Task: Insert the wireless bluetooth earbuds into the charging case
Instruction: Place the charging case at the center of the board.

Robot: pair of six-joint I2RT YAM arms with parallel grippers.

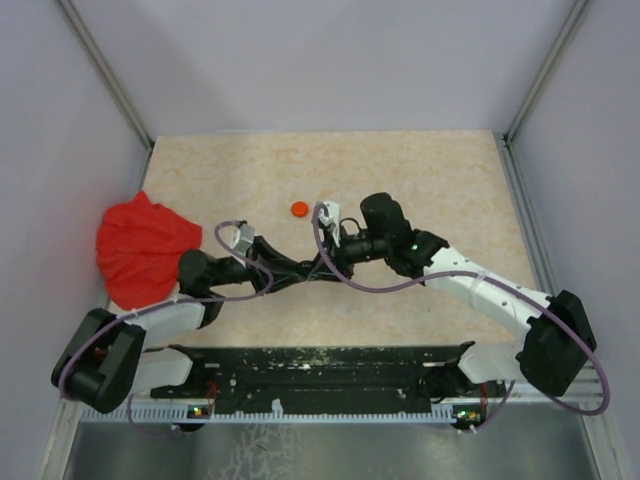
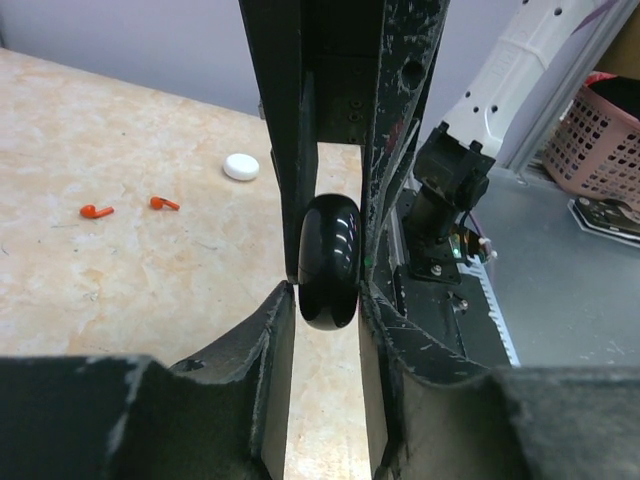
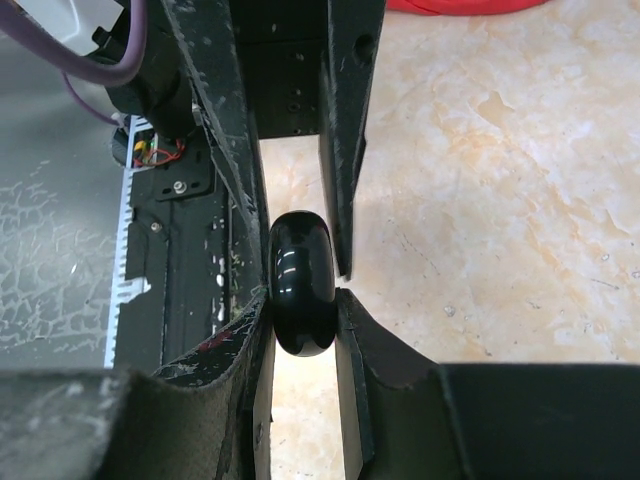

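A glossy black charging case [image 2: 330, 262] hangs edge-on above the table, between my two grippers. My left gripper [image 2: 325, 302] is opening at its lower end, with the right arm's fingers reaching down from the top of that view. In the right wrist view my right gripper [image 3: 300, 305] is shut on the same case [image 3: 301, 282]. From above, the two grippers meet tip to tip at the table's middle [image 1: 318, 267], and the case is hidden between them. Two orange earbuds [image 2: 97, 211] [image 2: 165, 203] lie on the table beyond.
A white round case [image 2: 241, 167] lies near the earbuds. An orange round case [image 1: 299, 208] sits just beyond the grippers. A red cloth [image 1: 140, 250] is heaped at the left edge. A pink basket [image 2: 600, 140] stands off the table.
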